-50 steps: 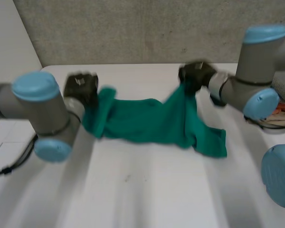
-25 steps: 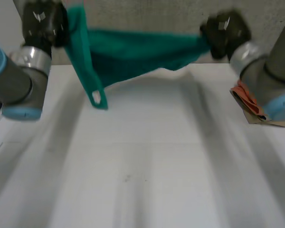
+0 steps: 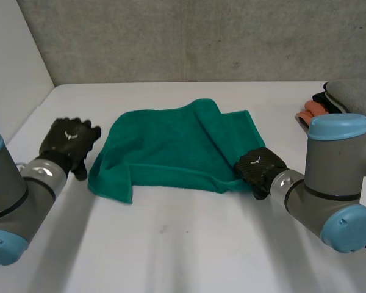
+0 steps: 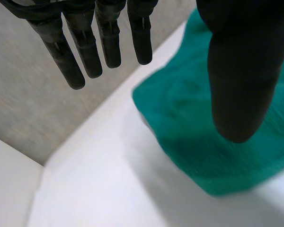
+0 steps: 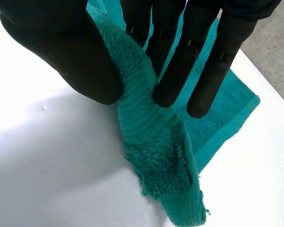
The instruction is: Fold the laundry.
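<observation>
A green towel [image 3: 171,143] lies spread on the white table [image 3: 189,250], with a fold ridge running from its far middle toward its near right corner. My left hand [image 3: 67,140] hovers just left of the towel's left edge, open, holding nothing. In the left wrist view its fingers [image 4: 109,42] and thumb [image 4: 236,71] stand straight and apart above the towel's edge [image 4: 199,118]. My right hand [image 3: 256,168] sits at the towel's near right corner. There its thumb [image 5: 85,52] and fingers pinch a bunched ridge of the towel [image 5: 151,161].
At the table's far right lies a pile with a grey cloth [image 3: 354,97] and an orange-red item [image 3: 308,113]. A concrete wall [image 3: 189,36] runs behind the table. The table's left edge is close to my left arm.
Half a second ago both hands held the towel stretched in the air. It now lies on the table; my left hand has let go and opened, my right hand still pinches its corner.
</observation>
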Controlling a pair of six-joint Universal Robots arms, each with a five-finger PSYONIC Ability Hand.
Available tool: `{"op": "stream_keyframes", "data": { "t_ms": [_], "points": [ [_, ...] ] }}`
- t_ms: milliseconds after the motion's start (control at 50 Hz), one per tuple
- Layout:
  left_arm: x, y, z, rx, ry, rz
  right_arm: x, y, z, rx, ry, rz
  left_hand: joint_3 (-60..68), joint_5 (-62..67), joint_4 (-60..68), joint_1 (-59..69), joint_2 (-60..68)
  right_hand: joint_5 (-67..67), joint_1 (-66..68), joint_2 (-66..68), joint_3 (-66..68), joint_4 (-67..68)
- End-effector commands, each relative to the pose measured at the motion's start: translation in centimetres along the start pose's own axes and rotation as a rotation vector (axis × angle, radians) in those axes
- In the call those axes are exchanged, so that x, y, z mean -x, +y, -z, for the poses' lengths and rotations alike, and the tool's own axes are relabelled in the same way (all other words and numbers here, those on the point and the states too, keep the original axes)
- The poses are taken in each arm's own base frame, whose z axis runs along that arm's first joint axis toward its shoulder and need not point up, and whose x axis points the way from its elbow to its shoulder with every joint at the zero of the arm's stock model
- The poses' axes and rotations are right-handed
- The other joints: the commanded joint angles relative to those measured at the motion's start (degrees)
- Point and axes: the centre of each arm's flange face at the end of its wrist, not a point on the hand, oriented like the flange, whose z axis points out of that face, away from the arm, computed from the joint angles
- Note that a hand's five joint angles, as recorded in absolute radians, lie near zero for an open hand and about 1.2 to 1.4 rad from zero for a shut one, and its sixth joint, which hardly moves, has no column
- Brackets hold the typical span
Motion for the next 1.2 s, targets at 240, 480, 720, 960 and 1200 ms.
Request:
{"op": "stream_keyframes", "data": {
  "t_ms": [240, 480, 720, 960, 1200],
  "points": [
    [-10.1, -0.1, -1.6, 0.06, -0.034, 0.173, 0.3, 0.8, 0.0, 0.007, 0.001, -0.004, 1.1, 2.1, 1.6, 0.2, 1.1, 13.8, 15.1, 12.5, 11.8, 11.4],
    [-11.2, 3.0, -4.0, 0.118, -0.122, 0.154, 0.4, 1.1, 0.1, 0.017, -0.003, -0.004, 1.0, 1.9, 1.4, 0.0, 0.9, 13.8, 15.1, 12.5, 11.8, 11.4],
    [-4.9, 3.6, -4.1, 0.153, -0.312, 0.123, 0.2, 0.8, 0.0, 0.004, 0.005, 0.0, 0.8, 1.7, 1.3, -0.1, 0.7, 13.8, 15.1, 12.5, 11.8, 11.4],
    [-3.2, 4.7, -3.0, 0.118, -0.254, 0.017, -0.2, 0.3, 0.0, -0.011, 0.015, 0.004, 57.6, 58.6, 58.1, 56.7, 57.6, 13.8, 15.1, 12.5, 11.8, 11.4],
    [1.2, -3.5, 2.4, -0.094, -0.237, 0.018, -6.3, -6.8, 5.7, -0.138, 0.202, 0.167, 57.6, 58.6, 58.1, 56.7, 57.6, 13.8, 15.1, 12.5, 11.8, 11.4]
  ]
}}
